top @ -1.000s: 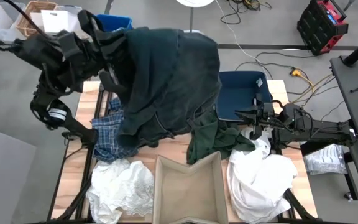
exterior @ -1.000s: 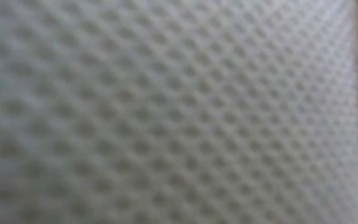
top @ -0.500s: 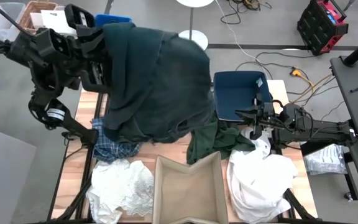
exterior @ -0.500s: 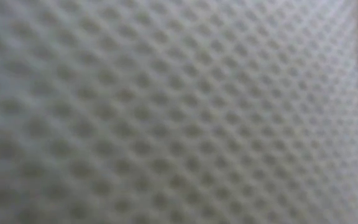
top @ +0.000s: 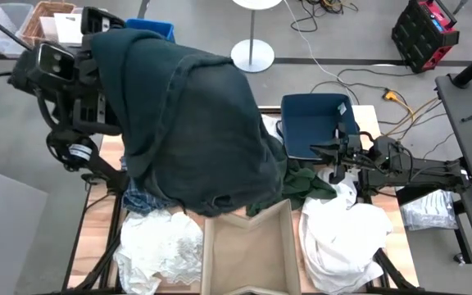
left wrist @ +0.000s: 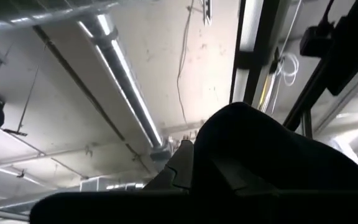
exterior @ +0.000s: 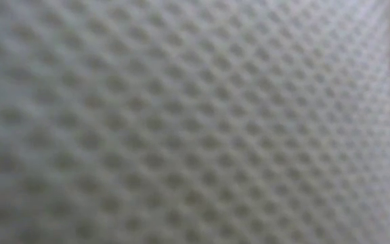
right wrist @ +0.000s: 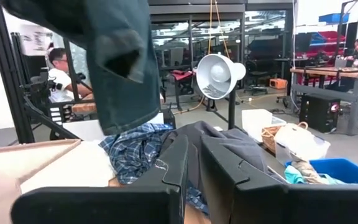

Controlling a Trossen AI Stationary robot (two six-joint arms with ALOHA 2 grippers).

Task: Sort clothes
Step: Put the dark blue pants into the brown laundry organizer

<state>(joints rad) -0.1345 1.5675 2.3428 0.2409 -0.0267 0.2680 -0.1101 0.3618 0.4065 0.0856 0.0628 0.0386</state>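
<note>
My left gripper (top: 98, 39) is raised high over the table's far left corner and points up, buried under a large dark slate-grey garment (top: 191, 123). The garment drapes down from it across the table's left and middle. A dark green garment (top: 295, 183), a blue-and-white plaid shirt (top: 140, 201) and two white garments (top: 158, 242) (top: 344, 233) lie on the table. My right gripper (top: 332, 157) hovers low at the right, shut and empty, and points toward the table's left. White mesh cloth (exterior: 181, 122) fills the low view. My left gripper is shut on the slate-grey garment, but a dark bulge of the cloth (left wrist: 260, 143) lies over the fingers and hides the place of contact. The fingers point up. The garment hangs slack from them, its lower hem (top: 220, 201) near the tan box; whether it touches the table, I cannot tell.
A tan open box (top: 248, 246) stands at the near middle. A dark blue bin (top: 314, 123) sits at the table's far right. Beyond the far left corner are a blue bin (top: 156, 27) and a wicker basket (top: 43, 20). A person (right wrist: 59, 68) sits in the room behind.
My left gripper has gone toward the table's left edge, still shut on the slate-grey garment. The garment's hanging mass has swung left and toward the near edge. It now covers most of the plaid shirt and reaches the tan box's far rim.
</note>
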